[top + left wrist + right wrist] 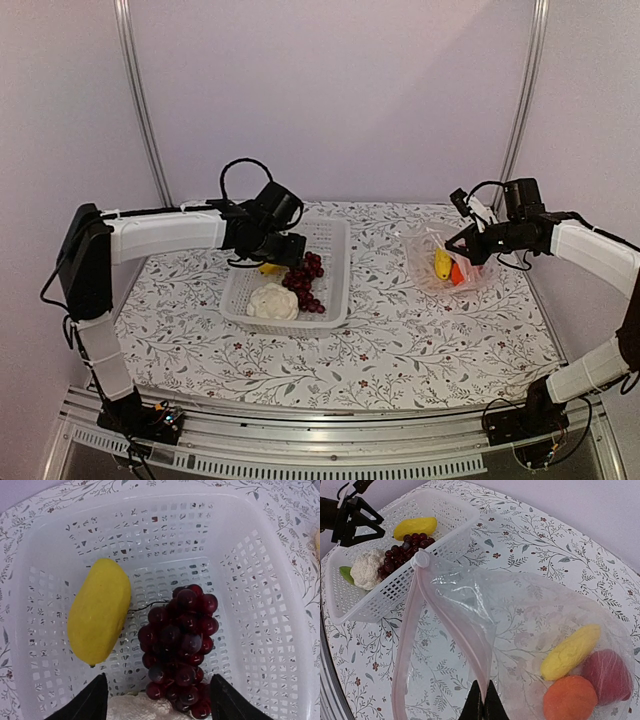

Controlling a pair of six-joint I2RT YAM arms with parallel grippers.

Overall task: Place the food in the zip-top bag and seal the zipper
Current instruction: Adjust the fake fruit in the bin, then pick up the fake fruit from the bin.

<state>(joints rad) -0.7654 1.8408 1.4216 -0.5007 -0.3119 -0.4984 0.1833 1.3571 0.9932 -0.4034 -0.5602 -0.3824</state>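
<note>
left end effector spread wide, empty, over the grape bunch in the basket; right end effector clamped on the zipper of the zip-top bag.

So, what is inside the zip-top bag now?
Through the clear zip-top bag three pieces show: a yellow piece, a red piece and an orange piece, together at its closed end. Whether anything lies under them cannot be seen.

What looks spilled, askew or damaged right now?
Nothing stands out. The yellow fruit, grape bunch and cauliflower sit inside the white basket; a yellow piece, a red piece and an orange piece lie inside the zip-top bag, its zipper edge pinched by the right end effector.
</note>
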